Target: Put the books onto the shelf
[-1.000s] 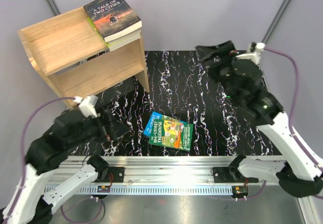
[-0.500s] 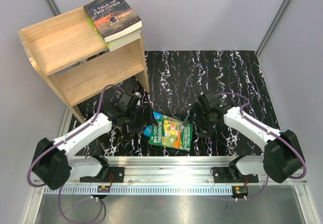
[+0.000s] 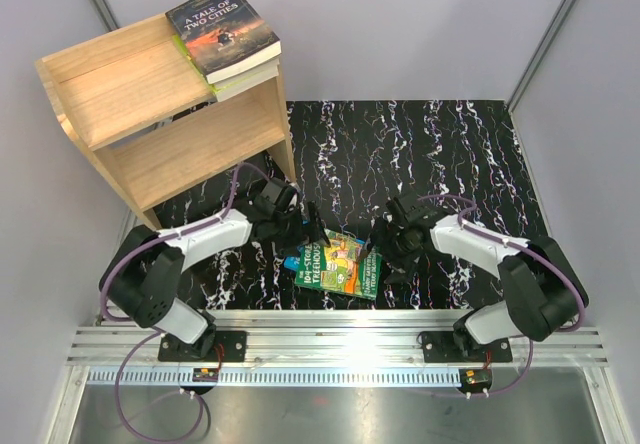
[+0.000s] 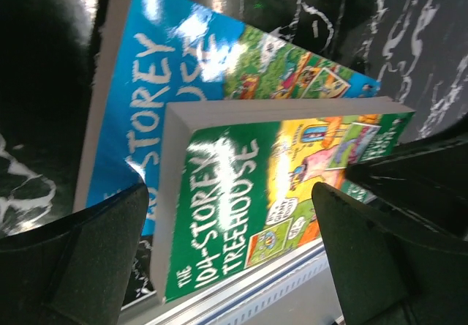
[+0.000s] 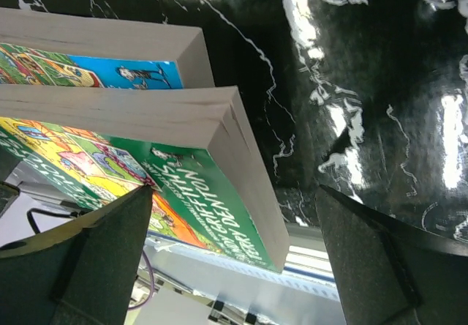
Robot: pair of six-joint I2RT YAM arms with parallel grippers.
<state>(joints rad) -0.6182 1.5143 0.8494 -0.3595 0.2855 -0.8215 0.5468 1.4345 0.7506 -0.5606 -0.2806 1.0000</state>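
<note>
Two of the books are found lying flat on the black marbled table [image 3: 440,164], near its front edge and between the two arms. A green "Treehouse" book [image 3: 348,267] is placed on top of a blue book [image 3: 295,260]. The green one is shifted, so a strip of the blue cover is seen at its left side.

The left gripper [image 3: 308,232] is lowered close to the left side of this pile. Its fingers are spread wide and nothing is held between them; in the left wrist view both covers are seen under the gap. The right gripper [image 3: 385,254] is lowered at the right side of the pile. It is also wide apart and empty, and the corner of the green book is seen between its fingers in the right wrist view. Whether any finger touches the books cannot be told.

The shelf [image 3: 130,94] is standing at the far left corner, well apart from the pile. On the right end of its top board a dark "A Tale of Two Cities" book [image 3: 222,29] is laid on another book with a green edge [image 3: 240,84], and both are hanging a little over the edge.
</note>
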